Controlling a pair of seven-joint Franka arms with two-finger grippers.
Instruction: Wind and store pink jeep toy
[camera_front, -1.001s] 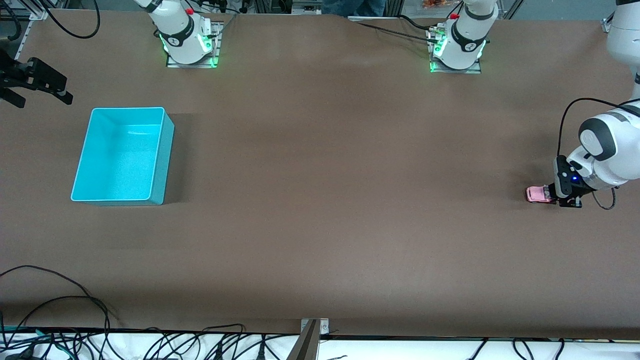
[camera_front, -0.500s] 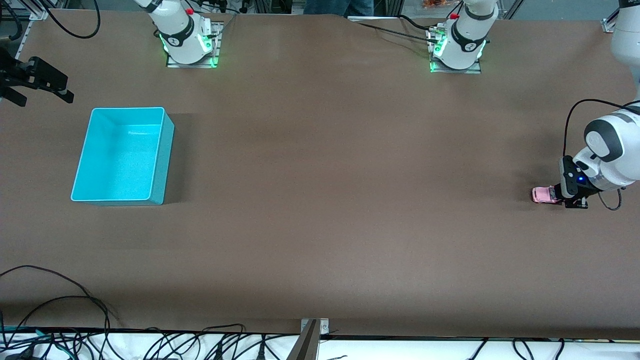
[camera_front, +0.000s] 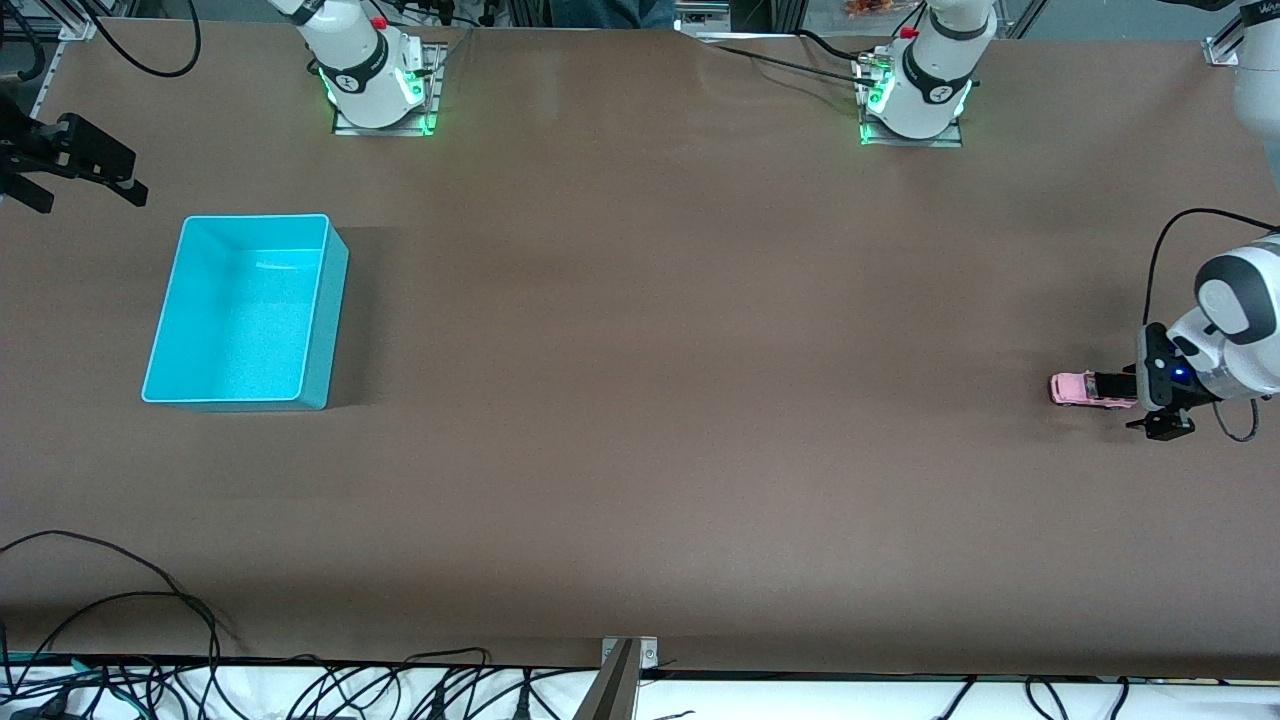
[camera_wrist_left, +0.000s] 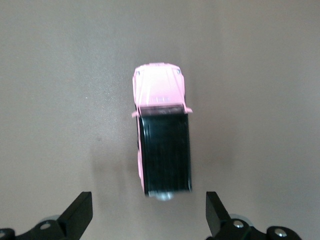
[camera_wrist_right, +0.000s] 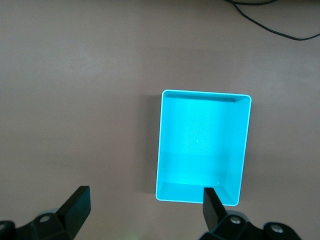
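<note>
Pink jeep toy (camera_wrist_left: 162, 140) on table, untouched, just ahead of spread left fingers (camera_wrist_left: 80, 212).

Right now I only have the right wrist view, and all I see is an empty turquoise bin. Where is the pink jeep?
Observer: The pink jeep toy stands wheels down on the table, at the left arm's end.
Operator: Is anything holding it?
Observer: No. The left end effector is low at the jeep's rear, with its fingers open and clear of the jeep on both sides.
Operator: Which way does it face?
Observer: Its pink hood points toward the right arm's end of the table. That is where the turquoise bin sits, and the right end effector hangs open there beside the bin.
</note>
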